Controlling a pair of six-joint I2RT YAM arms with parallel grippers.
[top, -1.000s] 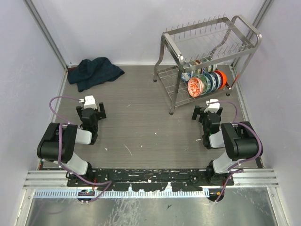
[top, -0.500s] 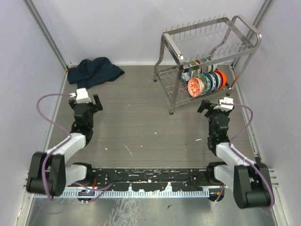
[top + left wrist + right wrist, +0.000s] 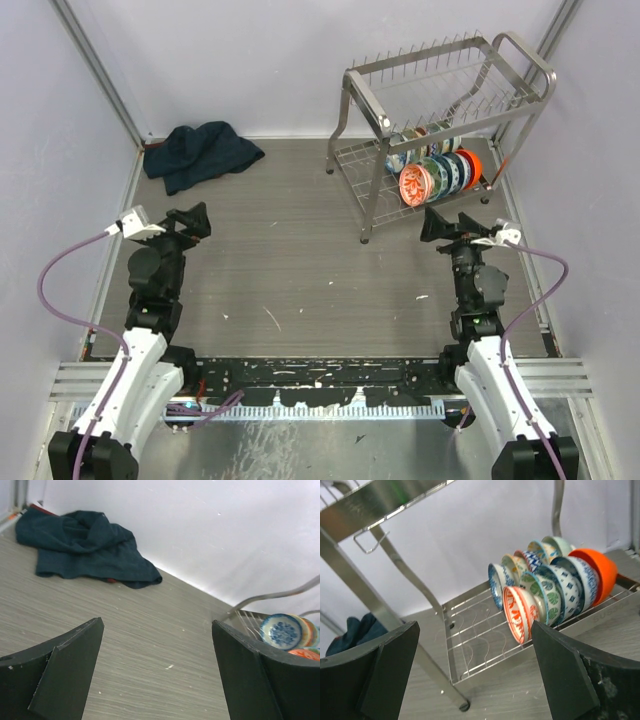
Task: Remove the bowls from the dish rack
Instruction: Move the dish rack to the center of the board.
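Observation:
The dish rack [image 3: 366, 100] stands at the back right, silver and two-tiered. Several bowls [image 3: 437, 175] stand on edge in two rows on its lower shelf, a bright orange bowl [image 3: 470, 160] at the right end. In the right wrist view a red-orange patterned bowl [image 3: 520, 612] is nearest, with the orange bowl [image 3: 597, 575] and a mint one [image 3: 562, 545] behind. My right gripper [image 3: 440, 222] [image 3: 475, 627] is open and empty, a little in front of the rack. At the left, far from the rack, my left gripper [image 3: 190, 222] [image 3: 156, 625] is open and empty too.
A dark blue cloth [image 3: 200, 152] [image 3: 85, 545] lies crumpled at the back left by the wall. The rack's front leg [image 3: 395, 565] slants down just left of my right gripper's line of sight. A blue-and-white bowl [image 3: 282, 630] shows at the left wrist view's right edge.
Both arms have risen, the wrists turning but barely moving sideways. Both grippers stayed open. The bowls have not moved.

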